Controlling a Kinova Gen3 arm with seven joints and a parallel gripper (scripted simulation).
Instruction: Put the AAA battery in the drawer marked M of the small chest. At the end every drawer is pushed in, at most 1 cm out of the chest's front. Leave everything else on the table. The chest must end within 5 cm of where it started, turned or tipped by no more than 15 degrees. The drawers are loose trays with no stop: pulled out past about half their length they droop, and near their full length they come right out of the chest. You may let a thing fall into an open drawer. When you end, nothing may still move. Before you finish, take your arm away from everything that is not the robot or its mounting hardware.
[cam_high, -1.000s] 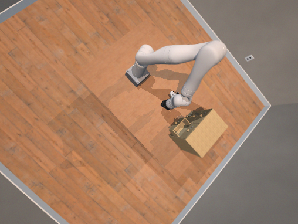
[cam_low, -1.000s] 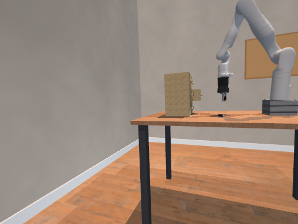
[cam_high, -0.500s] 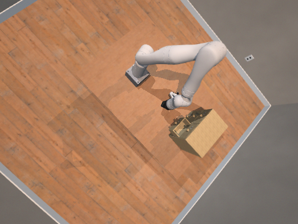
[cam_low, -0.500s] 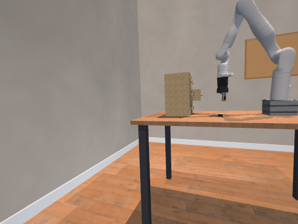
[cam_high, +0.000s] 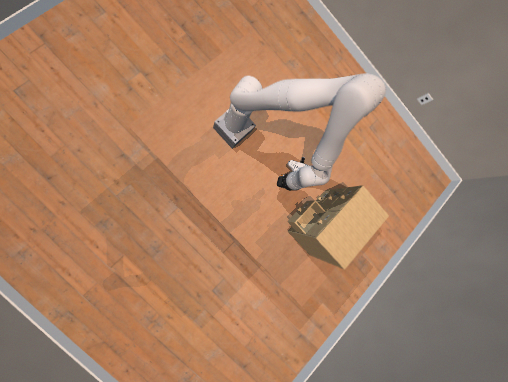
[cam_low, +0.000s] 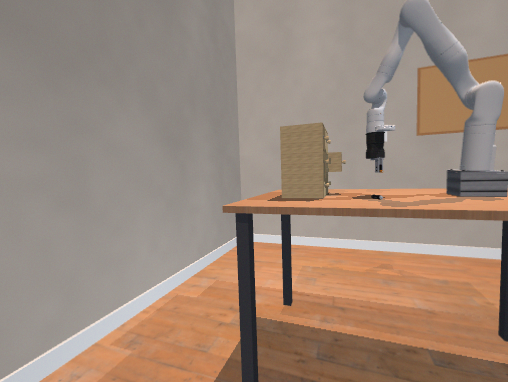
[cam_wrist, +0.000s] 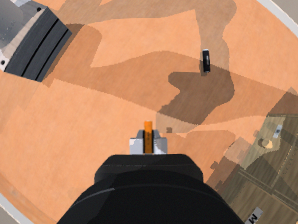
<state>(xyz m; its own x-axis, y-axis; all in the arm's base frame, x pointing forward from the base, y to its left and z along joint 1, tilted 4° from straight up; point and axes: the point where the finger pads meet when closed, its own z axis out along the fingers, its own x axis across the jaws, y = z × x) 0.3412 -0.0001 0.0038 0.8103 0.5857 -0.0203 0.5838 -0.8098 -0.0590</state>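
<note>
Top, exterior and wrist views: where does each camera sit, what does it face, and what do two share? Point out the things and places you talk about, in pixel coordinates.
Top: high overhead, facing down at the chest (cam_high: 352, 227) (cam_low: 302, 160) (cam_wrist: 265, 202); shows the arm (cam_high: 305, 94) (cam_low: 442, 42) and gripper (cam_high: 283, 181) (cam_low: 379, 169) (cam_wrist: 148, 137).
Exterior: beside the table (cam_low: 350, 211), facing across it; shows arm and gripper.
Wrist: on the arm's end, facing the tabletop; shows gripper, orange item (cam_wrist: 148, 131) between its fingers, and part of the base (cam_high: 219, 128) (cam_low: 467, 190) (cam_wrist: 39, 42).
Exterior and wrist share a black battery (cam_low: 377, 197) (cam_wrist: 206, 61).
</note>
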